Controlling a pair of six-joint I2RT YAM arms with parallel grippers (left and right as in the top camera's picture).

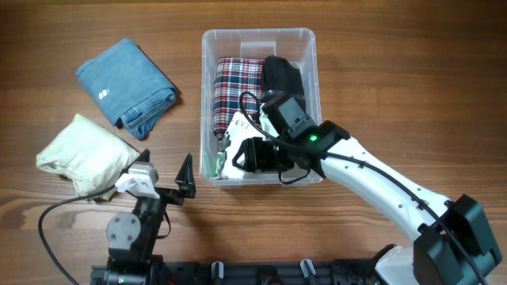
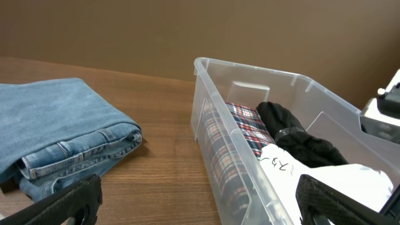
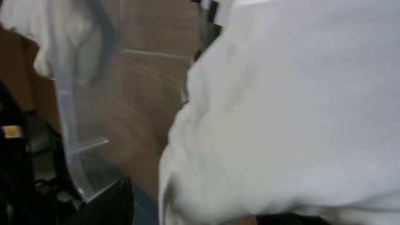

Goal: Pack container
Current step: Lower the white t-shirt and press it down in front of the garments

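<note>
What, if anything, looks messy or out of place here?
Nothing looks spilled or broken. Folded jeans and a cream bundle lie on the table outside the container; the cream one looks lumpier than the jeans.

Right arm (image 1: 380, 186): white rounded shell, black joints, small green light (image 1: 314, 138).
Left arm (image 1: 131, 229): black body, round grey joint cap.
Left gripper (image 1: 165, 172): black tapered jaws, white mount.
Cable (image 1: 44, 214): black, thin.

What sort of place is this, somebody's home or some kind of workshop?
Probably a robotics test bench rather than a home. A left arm and right arm stand at a wooden table, with folded jeans and a clear container of clothes set out for packing.
</note>
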